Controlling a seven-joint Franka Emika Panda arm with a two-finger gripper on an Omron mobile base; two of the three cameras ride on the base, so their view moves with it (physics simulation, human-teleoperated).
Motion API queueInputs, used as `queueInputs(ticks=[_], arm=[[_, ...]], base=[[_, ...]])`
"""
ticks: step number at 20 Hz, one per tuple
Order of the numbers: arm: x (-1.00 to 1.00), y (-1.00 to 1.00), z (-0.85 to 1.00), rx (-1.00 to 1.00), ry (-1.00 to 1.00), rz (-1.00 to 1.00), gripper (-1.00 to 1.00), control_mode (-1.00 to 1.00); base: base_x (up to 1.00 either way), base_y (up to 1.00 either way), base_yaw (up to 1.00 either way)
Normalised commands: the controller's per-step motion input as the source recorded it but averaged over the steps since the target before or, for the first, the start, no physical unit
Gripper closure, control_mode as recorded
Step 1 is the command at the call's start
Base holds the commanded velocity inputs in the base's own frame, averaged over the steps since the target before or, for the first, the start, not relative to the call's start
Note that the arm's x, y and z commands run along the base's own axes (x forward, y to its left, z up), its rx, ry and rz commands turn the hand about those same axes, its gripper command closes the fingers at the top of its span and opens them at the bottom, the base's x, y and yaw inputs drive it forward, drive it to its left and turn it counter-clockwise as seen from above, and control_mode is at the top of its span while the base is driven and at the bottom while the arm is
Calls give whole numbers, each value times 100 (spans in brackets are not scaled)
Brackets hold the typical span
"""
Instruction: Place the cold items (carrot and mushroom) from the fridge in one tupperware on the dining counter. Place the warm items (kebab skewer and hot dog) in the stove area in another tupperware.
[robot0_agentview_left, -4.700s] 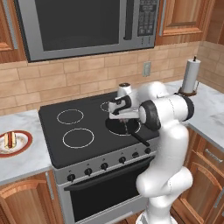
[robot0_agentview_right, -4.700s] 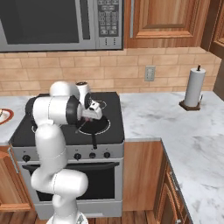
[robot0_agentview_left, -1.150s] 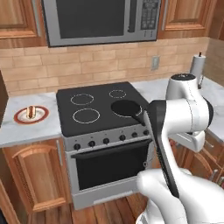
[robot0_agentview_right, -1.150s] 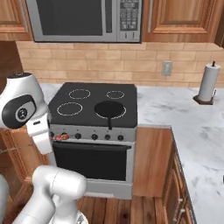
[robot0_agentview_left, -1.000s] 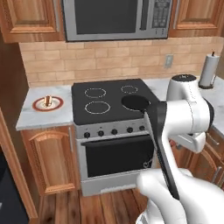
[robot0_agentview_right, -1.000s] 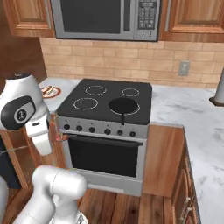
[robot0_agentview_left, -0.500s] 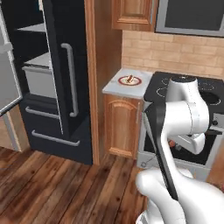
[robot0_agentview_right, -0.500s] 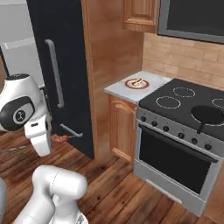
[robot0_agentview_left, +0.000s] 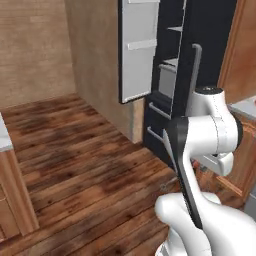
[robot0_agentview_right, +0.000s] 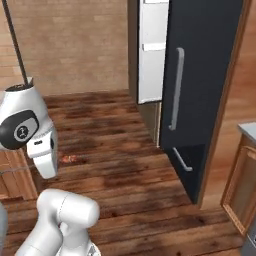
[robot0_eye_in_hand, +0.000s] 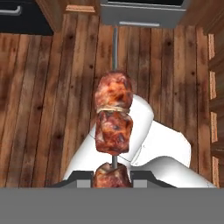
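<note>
One kebab skewer (robot0_eye_in_hand: 113, 124), three meat chunks visible, clenched in claw (robot0_eye_in_hand: 113, 176); one fridge (robot0_agentview_right: 200, 85) ahead.

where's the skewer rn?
In the claw: the hand view shows the skewer centred, pinched between the fingertips and pointing up-frame over the wood floor. In the right base view it shows reddish beside the arm, left of the fridge.

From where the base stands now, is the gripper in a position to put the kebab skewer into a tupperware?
Probably not. The gripper is shut on the kebab skewer, but around it lie wood floor and the fridge; the base likely has to drive on first.
</note>
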Motion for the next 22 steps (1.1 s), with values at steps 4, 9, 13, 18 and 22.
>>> queueInputs(ticks=[4,9,13,18,22], arm=[[0,0,0,0,0,0,100,100],[0,0,0,0,0,0,100,100],[0,0,0,0,0,0,100,100],[0,0,0,0,0,0,100,100],[0,0,0,0,0,0,100,100]], base=[[0,15,100],[19,-7,70],[75,5,-27],[73,16,-58],[92,9,-12]])
